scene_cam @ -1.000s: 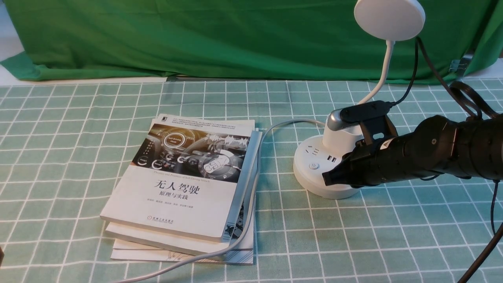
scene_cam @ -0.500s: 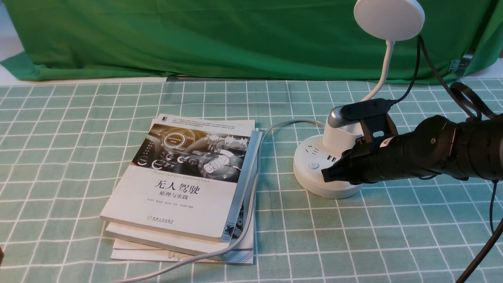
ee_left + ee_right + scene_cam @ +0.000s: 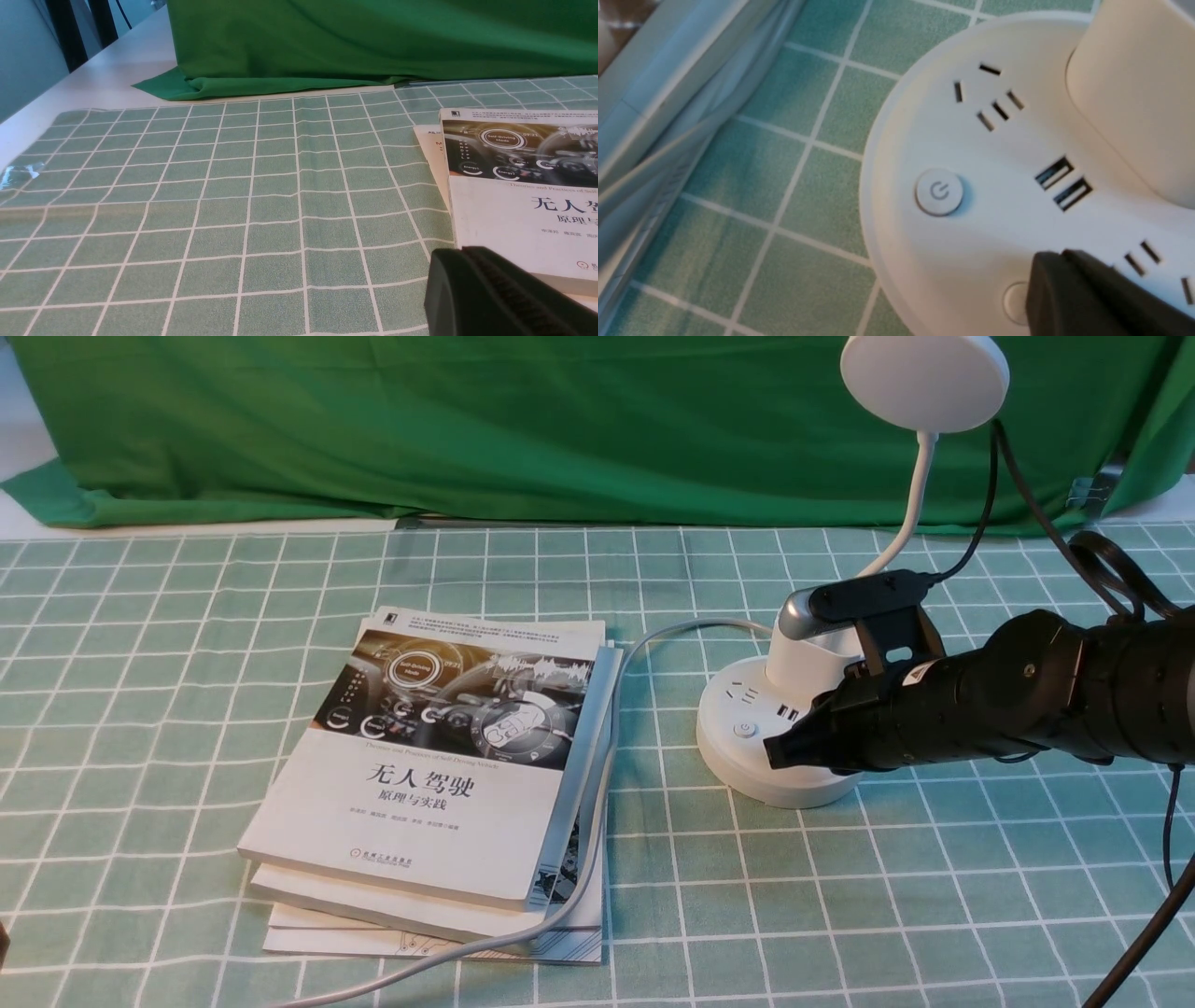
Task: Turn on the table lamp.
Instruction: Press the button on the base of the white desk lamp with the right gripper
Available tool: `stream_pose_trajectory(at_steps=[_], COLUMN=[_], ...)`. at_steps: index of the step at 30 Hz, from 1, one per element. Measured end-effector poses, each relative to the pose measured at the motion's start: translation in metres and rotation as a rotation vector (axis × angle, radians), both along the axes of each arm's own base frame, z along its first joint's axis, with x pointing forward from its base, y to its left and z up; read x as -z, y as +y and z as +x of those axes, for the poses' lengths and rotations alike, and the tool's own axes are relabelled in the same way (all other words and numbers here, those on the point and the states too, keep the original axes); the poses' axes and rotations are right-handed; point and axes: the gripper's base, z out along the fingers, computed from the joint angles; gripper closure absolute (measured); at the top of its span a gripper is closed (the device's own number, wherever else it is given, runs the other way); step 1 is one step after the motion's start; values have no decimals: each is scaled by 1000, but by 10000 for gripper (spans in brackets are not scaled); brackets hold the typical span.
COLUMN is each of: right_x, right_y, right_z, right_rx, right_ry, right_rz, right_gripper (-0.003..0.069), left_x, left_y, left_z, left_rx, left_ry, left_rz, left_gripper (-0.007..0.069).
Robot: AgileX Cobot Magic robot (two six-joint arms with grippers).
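Your left tool (image 3: 460,275) hangs low beside the books (image 3: 439,775); it is closed. Your right tool (image 3: 777,754), closed to a point, is over the base of the table lamp (image 3: 738,765), at 2 o'clock on the bench, covering a half-hidden button (image 3: 1013,303). The power button (image 3: 939,191) lies at 10 o'clock from the tip. Confirm which one lights the lamp, then press straight down, lightly. Contents of the cup holder (image 3: 794,672) behind are hidden.

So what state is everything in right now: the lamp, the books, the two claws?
table lamp: upright, no light showing.
power button: uncovered, untouched.
right gripper: shut, holding nothing.
second button: half hidden by right gripper.
left gripper: shut, holding nothing.
books: closed, stacked flat.
cord: lying across books.
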Motion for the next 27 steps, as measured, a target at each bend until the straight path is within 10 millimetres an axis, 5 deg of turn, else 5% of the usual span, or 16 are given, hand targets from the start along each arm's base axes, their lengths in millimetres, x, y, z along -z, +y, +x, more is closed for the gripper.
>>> stream_pose_trajectory(at_steps=[19,27], right_x=[10,-4], right_y=[15,9], right_z=[1,-3], right_rx=[-28,-35], right_ry=[4,-15], right_rz=[-7,0], right_gripper=[629,629], left_x=[0,0], left_y=[0,0], left_z=[0,0], left_rx=[0,0], left_ry=[0,0], left_rz=[0,0], left_gripper=[603,603])
